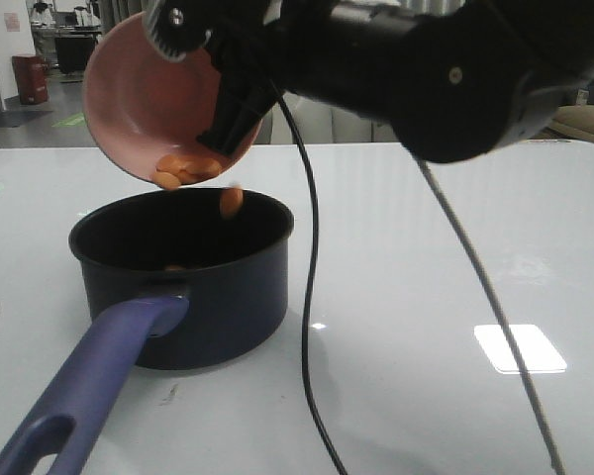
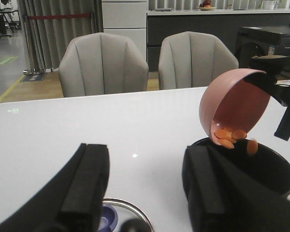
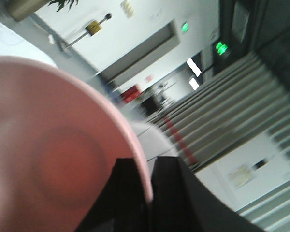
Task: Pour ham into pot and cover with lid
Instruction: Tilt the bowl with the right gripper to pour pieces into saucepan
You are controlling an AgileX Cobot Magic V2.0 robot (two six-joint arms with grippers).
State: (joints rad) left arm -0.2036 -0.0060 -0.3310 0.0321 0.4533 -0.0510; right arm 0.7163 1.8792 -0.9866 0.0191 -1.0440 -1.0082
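Several chunks of ham (image 1: pixel 186 170) sit at the lowest edge of the tipped pink bowl (image 1: pixel 148 99), and one chunk (image 1: pixel 231 202) is in the air just below that edge, over the mouth of the pot (image 1: pixel 193 287). We hold the bowl with the right gripper (image 1: pixel 236 104); its fingers (image 3: pixel 166 198) pinch the bowl's rim, one on each side of the wall, as the right wrist view shows. The bowl hangs directly above the pot, its opening turned down and sideways. At least one chunk already lies inside the pot near its front wall. The pot stands on the white counter (image 1: pixel 455 247) with its long purple-blue handle (image 1: pixel 94 381) pointing toward the robot. The left gripper (image 2: pixel 145 193) hovers beside the pot, its fingers spread apart and holding nothing. The lid (image 2: pixel 121 215) lies flat on the counter beside the pot, below the left gripper, its knob upward.
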